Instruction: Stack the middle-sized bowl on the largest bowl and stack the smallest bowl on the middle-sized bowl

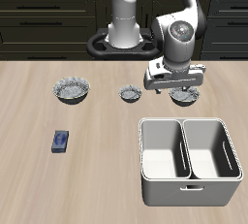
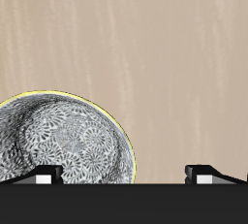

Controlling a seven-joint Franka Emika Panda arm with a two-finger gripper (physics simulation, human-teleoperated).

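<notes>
Spread wide, the claw is seen with its two fingertips far apart in the wrist view, and nothing is held between them. It is poised over the middle-sized bowl, whose rim and patterned inside are shown beside one fingertip; whether the bowl is touched cannot be told.

Nearest the table's front edge, a white two-compartment bin is found, and a small blue object lies well apart from it on the wooden table. Farther back, the three bowls are set in a row: the smallest bowl stands between the middle-sized bowl and the largest bowl, each apart from the others. Behind them the robot's base is mounted.
</notes>
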